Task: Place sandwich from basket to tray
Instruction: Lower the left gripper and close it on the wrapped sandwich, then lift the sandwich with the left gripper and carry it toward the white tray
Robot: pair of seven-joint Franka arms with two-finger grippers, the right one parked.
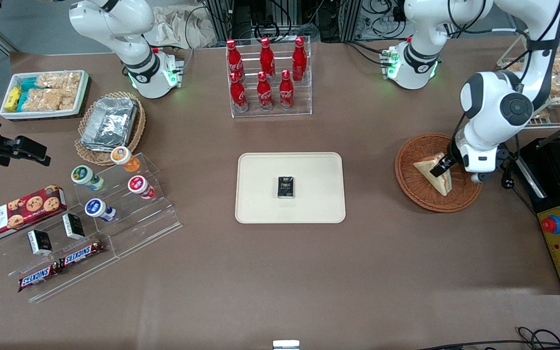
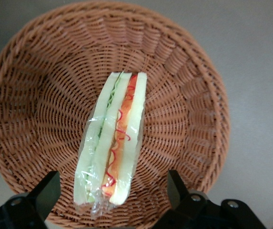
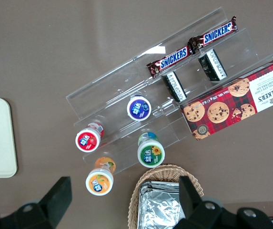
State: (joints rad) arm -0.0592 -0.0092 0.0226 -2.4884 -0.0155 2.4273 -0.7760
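Across the brown table, we saw a red Walkers cookie box point(image 1: 20, 213) and Snickers bars point(image 1: 61, 266) by the clear stepped display at the parked arm's end, then a rack of red Coca-Cola bottles point(image 1: 266, 73) standing farther from the front camera than the cream tray point(image 1: 260, 194), which carried one small black packet point(image 1: 286, 187). Toward the working arm's end, we found the wrapped sandwich point(image 2: 113, 143) lying in the round wicker basket point(image 2: 41, 95), with the gripper point(image 2: 112, 198) coming down well above it, fingers spread, not yet pinching it.
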